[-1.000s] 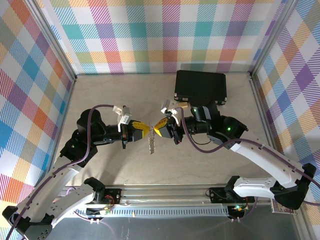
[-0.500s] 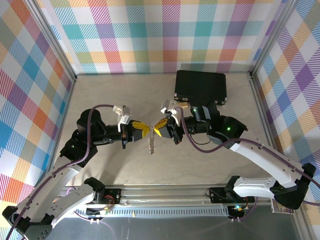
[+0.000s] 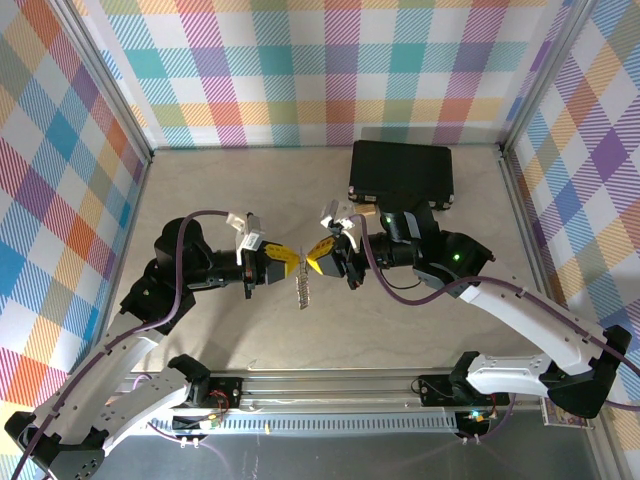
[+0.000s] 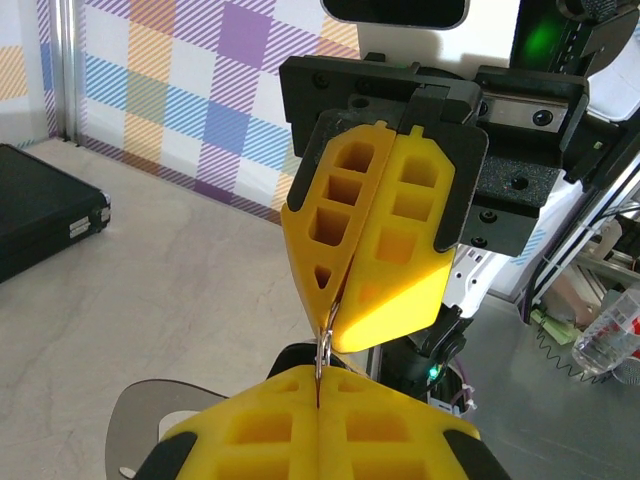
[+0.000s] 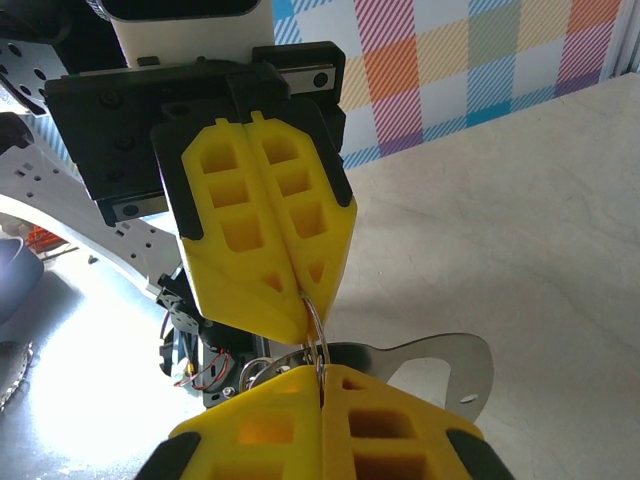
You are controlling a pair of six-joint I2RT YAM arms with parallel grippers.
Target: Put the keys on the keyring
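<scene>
On the beige table (image 3: 210, 190), the left gripper (image 3: 293, 262) reaches in from 9 o'clock. Its yellow fingers are pressed together on a thin silver ring of the keyring (image 3: 303, 290), and the rest of the keyring dangles toward 6 o'clock just below the tips. The right gripper (image 3: 312, 262) meets it tip to tip from 3 o'clock and is likewise pinched closed on that same ring, while a black case (image 3: 401, 172) lies flat at 1 o'clock, well apart from both.
</scene>
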